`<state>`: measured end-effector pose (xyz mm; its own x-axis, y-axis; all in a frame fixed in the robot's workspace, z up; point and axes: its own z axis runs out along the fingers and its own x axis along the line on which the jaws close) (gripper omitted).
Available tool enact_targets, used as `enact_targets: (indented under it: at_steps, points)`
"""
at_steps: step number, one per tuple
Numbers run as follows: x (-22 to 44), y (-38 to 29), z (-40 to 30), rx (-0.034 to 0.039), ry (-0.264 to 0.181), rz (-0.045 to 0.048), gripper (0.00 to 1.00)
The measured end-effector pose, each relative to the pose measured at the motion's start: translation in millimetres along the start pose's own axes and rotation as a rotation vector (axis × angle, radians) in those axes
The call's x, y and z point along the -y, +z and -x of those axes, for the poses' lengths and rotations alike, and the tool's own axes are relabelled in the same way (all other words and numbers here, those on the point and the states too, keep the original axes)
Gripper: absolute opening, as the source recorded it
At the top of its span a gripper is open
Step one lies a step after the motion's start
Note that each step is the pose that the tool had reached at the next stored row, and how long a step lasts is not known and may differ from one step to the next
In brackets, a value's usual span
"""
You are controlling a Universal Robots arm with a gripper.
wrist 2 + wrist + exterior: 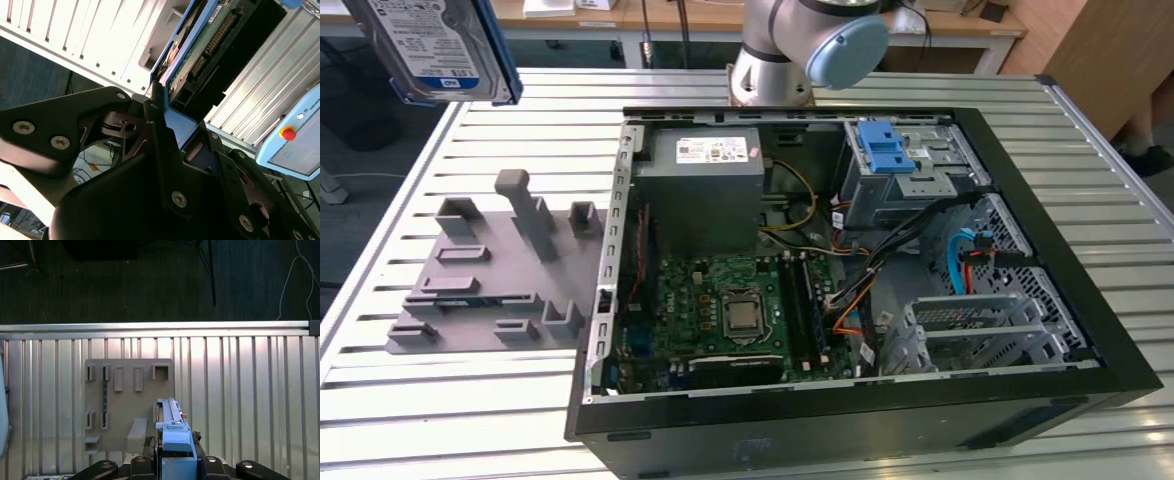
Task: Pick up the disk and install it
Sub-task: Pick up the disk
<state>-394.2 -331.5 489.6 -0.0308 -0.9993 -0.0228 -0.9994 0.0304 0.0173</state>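
The disk (440,50), silver-grey with a blue-and-white label and blue side rails, hangs in the air above the table's far corner at the exterior view's left. In both wrist views my gripper (175,461) is shut on it, black fingers (155,107) pressing either side of its blue rail. In the first wrist view the disk (172,432) is seen edge-on, high above the grey fixture plate (127,390). The second wrist view shows the disk's (200,45) green circuit-board underside and connector. The open computer case (1067,290) lies on the table, with a drive cage and blue latch (887,150) at its far corner.
The grey fixture plate (487,285) with upright posts lies beside the case at the exterior view's left. The arm's base (787,50) stands behind the case. Cables, a motherboard (720,310) and a power supply (704,165) fill the case. A pendant with a red button (287,133) hangs nearby.
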Motion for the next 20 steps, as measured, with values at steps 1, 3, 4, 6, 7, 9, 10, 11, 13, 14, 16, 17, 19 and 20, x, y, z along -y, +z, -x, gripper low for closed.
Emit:
enact_targets:
  at_steps: [1, 3, 4, 6, 7, 9, 10, 11, 13, 14, 16, 17, 19, 20]
  points:
    - [0.5, 0.0, 0.0, 0.0001, 0.000, -0.0001, 0.36]
    - [1.7, 0.0, 0.1, 0.0000, 0.000, 0.0000, 0.36]
    - [2.3, -0.1, 0.1, 0.0000, 0.000, 0.0001, 0.36]
    - [3.3, 0.0, 0.1, 0.0000, 0.000, 0.0000, 0.36]
    - [3.9, 0.0, 0.1, 0.0000, 0.000, 0.0000, 0.36]
    - [5.0, -0.1, 0.2, 0.0000, 0.000, 0.0000, 0.36]
    - [5.5, -0.1, 0.2, 0.0000, 0.000, 0.0001, 0.36]
    - [6.1, -0.1, 0.2, 0.0000, 0.000, 0.0000, 0.36]
    - [7.2, -0.1, 0.2, 0.0000, 0.000, -0.0001, 0.36]
    - [7.7, -0.1, 0.3, 0.0000, 0.000, -0.0001, 0.36]
    - [8.9, -0.1, 0.3, 0.0000, 0.000, 0.0000, 0.36]
    - [9.4, -0.2, 0.3, 0.0000, 0.000, 0.0000, 0.36]
    - [10.5, -0.1, 0.3, 0.0000, 0.000, 0.0000, 0.36]
    - [11.0, -0.2, 0.4, 0.0000, 0.000, 0.0000, 0.36]
